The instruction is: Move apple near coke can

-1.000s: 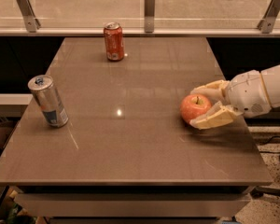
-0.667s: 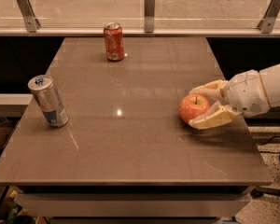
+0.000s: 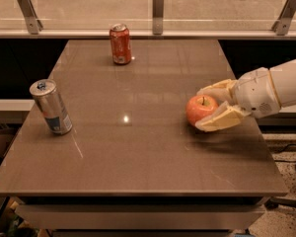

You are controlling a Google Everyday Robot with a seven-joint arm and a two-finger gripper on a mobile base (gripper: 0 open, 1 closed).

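Note:
The red-orange apple [image 3: 202,110] is at the right side of the brown table [image 3: 138,147], low over or on its top. My gripper [image 3: 199,109] reaches in from the right, with one cream finger [image 3: 216,89] behind the apple and the other in front, both against it. The red coke can [image 3: 120,44] stands upright at the far middle of the table, well away from the apple to its left and back.
A taller silver can with blue markings [image 3: 51,106] stands upright near the table's left edge. A glass rail with metal posts [image 3: 158,5] runs behind the table. The table's right edge is just under my arm [image 3: 276,90].
The gripper and the apple have shifted very slightly to the left. Both cans have stayed where they were.

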